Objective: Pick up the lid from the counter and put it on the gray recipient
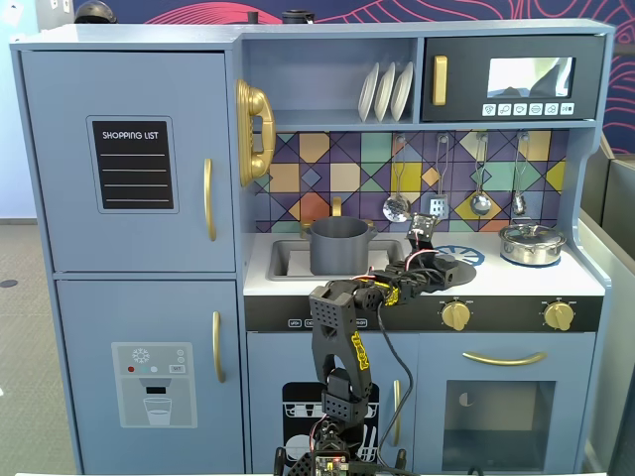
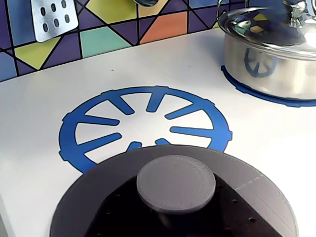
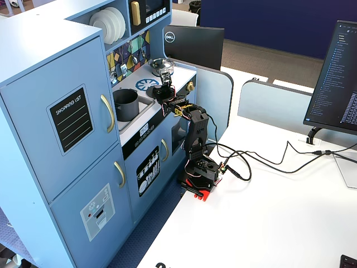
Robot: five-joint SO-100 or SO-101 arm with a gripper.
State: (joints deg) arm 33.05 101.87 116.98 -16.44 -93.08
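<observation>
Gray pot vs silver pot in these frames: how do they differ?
The tall matte dark-gray pot sits in the sink, open with no lid; the small shiny silver pot sits on the right blue burner ring, covered by its shiny lid. The gray one is taller and dull, the silver one squat and reflective. Both are round pots standing upright.

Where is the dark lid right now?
The lid is held in the gripper just above the white counter, at the bottom of the wrist view, overlapping the near edge of the blue burner ring. The silver pot stands to its upper right.

Black jointed arm [image 1: 337, 327] with yellow labels, red base, loose cables.
</observation>
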